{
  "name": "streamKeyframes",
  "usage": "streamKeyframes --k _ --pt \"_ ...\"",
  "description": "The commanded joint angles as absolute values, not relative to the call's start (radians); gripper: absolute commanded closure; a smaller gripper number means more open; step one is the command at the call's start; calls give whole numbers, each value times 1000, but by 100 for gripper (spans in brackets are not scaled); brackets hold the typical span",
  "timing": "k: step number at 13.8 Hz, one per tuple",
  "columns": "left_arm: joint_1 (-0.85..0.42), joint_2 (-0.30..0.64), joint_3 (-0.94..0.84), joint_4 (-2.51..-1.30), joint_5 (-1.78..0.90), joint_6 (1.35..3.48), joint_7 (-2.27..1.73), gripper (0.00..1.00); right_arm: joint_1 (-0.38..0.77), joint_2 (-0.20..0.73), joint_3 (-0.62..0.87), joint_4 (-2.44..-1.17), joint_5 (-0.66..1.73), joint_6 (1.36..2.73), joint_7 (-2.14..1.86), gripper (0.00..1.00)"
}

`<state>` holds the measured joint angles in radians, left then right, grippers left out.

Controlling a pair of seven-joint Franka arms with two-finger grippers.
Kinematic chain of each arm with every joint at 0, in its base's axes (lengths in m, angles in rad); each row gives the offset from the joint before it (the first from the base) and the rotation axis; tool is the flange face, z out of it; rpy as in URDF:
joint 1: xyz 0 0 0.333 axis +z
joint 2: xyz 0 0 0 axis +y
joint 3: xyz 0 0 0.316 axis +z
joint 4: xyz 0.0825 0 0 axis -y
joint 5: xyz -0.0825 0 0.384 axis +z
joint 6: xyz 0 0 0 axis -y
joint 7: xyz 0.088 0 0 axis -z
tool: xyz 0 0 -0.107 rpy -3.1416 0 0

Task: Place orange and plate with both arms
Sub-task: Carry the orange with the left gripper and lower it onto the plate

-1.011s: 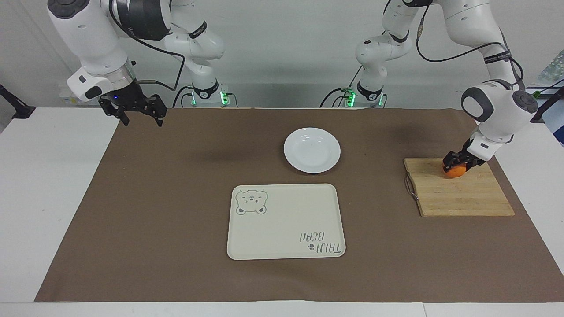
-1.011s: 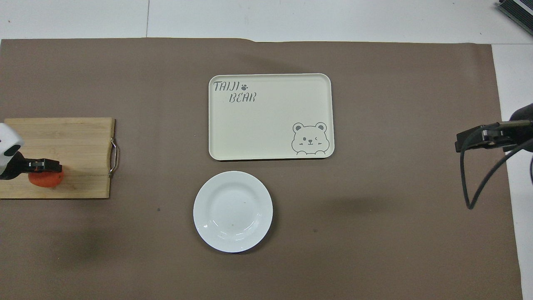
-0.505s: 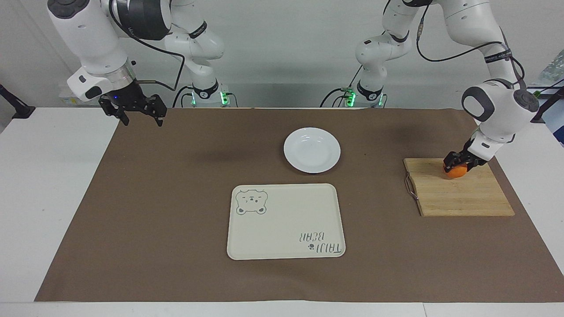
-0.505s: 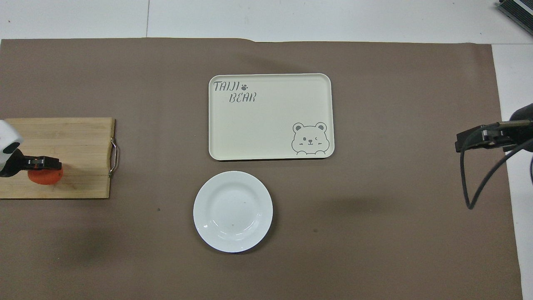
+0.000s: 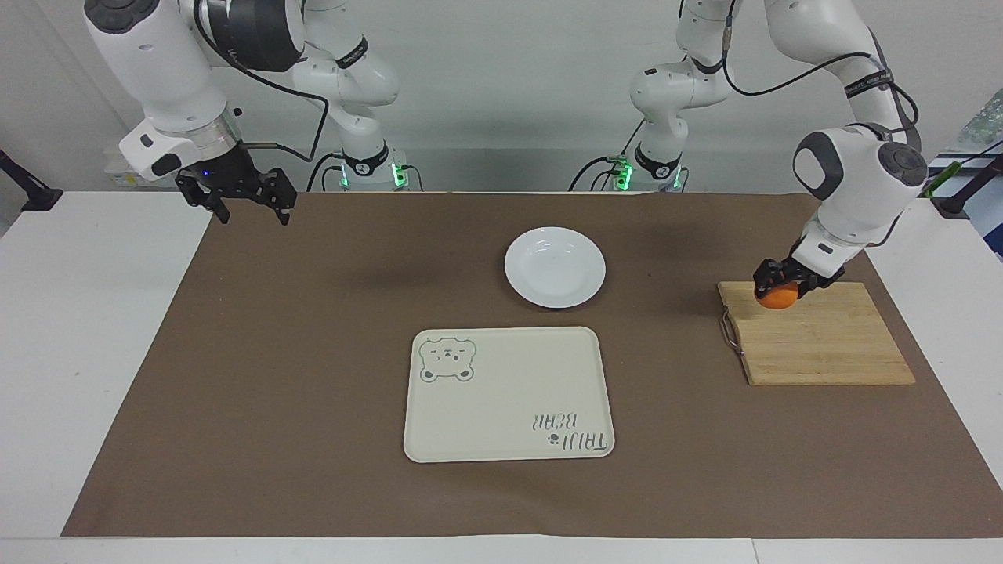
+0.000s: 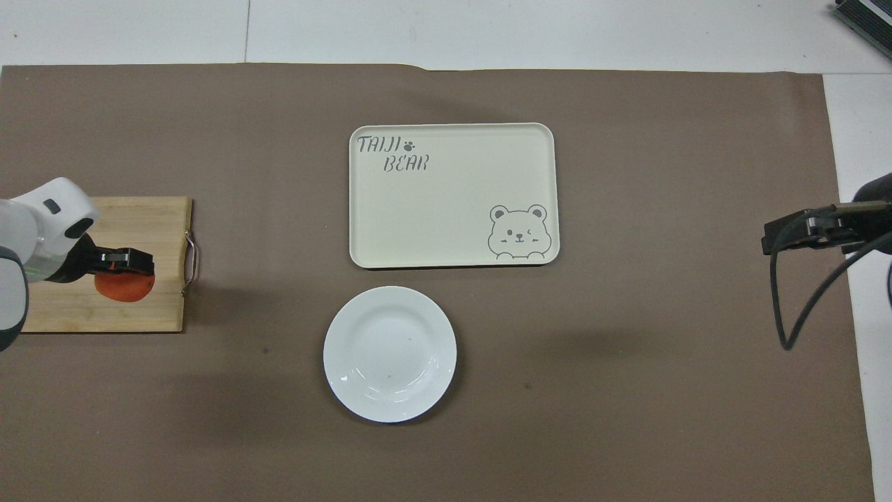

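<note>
The left arm's black two-finger gripper [image 5: 777,283] is sitting at the right of the facing view, clamped tight on the small round bright orange fruit [image 5: 776,298]. It is holding the fruit over the corner of the pale wooden cutting board [image 5: 823,345] nearest the robots, by the board's metal handle. From overhead, the same gripper [image 6: 125,261] is showing at the left edge, with the orange [image 6: 124,286] peeking out beneath it above the board [image 6: 125,314].

The round glossy white plate [image 5: 555,267] is lying on the brown table mat [image 5: 313,352] near the middle of the facing view, just above the rectangular cream tray with a bear drawing [image 5: 509,394]; the two are lying close but apart. Overhead, the plate [image 6: 389,353] is sitting just below the tray [image 6: 453,195].

The right arm's black gripper [image 5: 249,205] is waiting at the upper left of the facing view, hanging over the mat's corner with its fingers spread wide and holding nothing.
</note>
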<state>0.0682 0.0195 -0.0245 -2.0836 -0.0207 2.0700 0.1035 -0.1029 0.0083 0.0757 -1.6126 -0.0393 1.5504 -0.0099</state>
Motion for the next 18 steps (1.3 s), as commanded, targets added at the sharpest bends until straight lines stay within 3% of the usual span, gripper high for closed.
streamKeyframes --k 1,11,18 --pt "-59 -37 -11 -2088 -3 2008 -71 100 -117 12 84 -1601 -15 1540 -9 0" --pt "-461 -71 -18 -2092 -110 1947 -515 100 -117 11 83 -1601 -15 1539 -9 0" --pt "-598 14 -20 -2143 -129 2107 -597 100 -117 11 83 -1601 -15 1540 -9 0"
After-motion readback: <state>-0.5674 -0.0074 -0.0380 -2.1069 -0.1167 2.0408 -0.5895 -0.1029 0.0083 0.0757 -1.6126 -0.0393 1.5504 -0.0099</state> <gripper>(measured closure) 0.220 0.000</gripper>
